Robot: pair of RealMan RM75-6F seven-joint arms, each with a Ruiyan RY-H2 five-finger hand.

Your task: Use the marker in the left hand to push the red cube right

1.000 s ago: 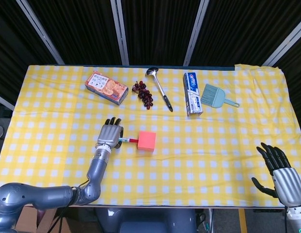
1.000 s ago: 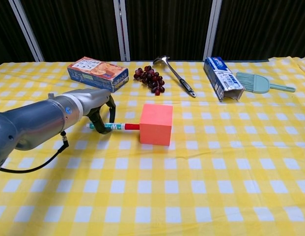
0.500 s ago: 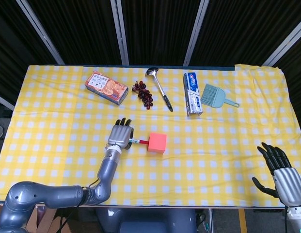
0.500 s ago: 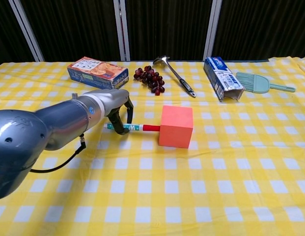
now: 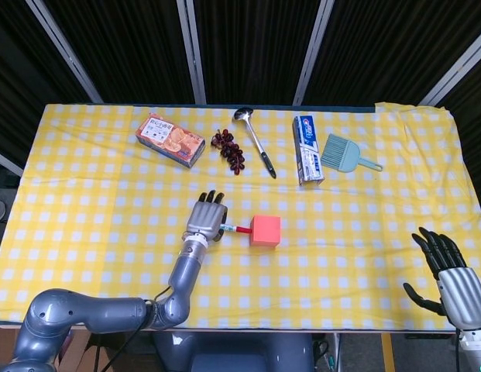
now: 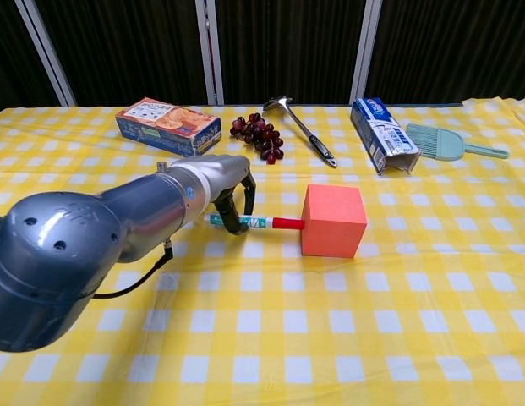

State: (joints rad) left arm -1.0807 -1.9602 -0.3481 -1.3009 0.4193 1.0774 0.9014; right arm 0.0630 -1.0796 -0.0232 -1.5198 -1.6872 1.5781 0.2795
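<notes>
Left hand [image 6: 224,182] now further right along the bench [image 5: 85,209] than a second ago, fingers [image 6: 232,216] wrapped around the marker [image 6: 254,222], held level and pointing right. Red cap of the marker touching the left face of the red cube [image 6: 333,221]. Red cube shifted rightward across several checks of the yellow cloth, now sitting near the bench's middle, below the spoon [image 5: 254,140] and left of the toothpaste box [image 5: 306,149]. Push plainly under way and working; cube still square to the marker, so little risk of it slipping off sideways. Far right: right hand [image 5: 445,267] at the bench edge, fingers spread, holding nothing.
</notes>
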